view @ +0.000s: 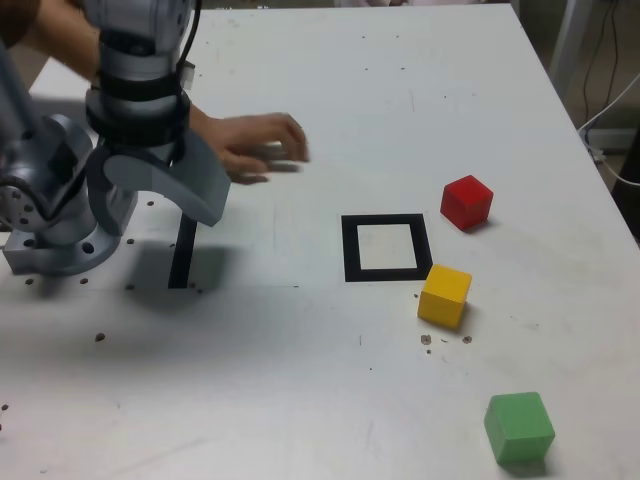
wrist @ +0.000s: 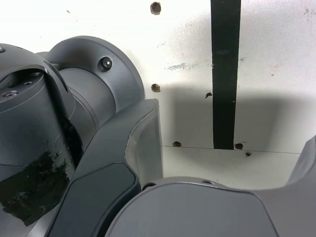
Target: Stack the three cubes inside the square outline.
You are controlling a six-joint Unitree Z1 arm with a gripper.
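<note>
Nearest the exterior camera, a matte green cube (view: 519,426) sits alone on the white tabletop (view: 300,400), toward the exterior view's lower right. Farther back, a matte yellow cube (view: 445,295) rests just off the near right corner of the square outline of black tape (view: 386,247), very close to the tape but outside it. The frame's white centre holds nothing. Beyond that, a matte red cube (view: 467,201) stands to the exterior view's right of the outline, apart from it. All three blocks lie separate from one another, each flat on the table.

At the exterior view's left, the grey metal robot arm (view: 135,90) folds low over its base (view: 50,235), and its grey gripper (view: 195,205) hangs above a straight strip of black tape (view: 183,255). The gripper's jaws stand spread wide with nothing between them; the wrist view shows the same strip (wrist: 225,74) running across the bare table between the grey jaw parts, with small dark holes (wrist: 155,8) dotting the surface.

Behind the arm, a person's hand (view: 255,147) reaches over the table, blurred, fingers pointing toward the exterior view's right.
</note>
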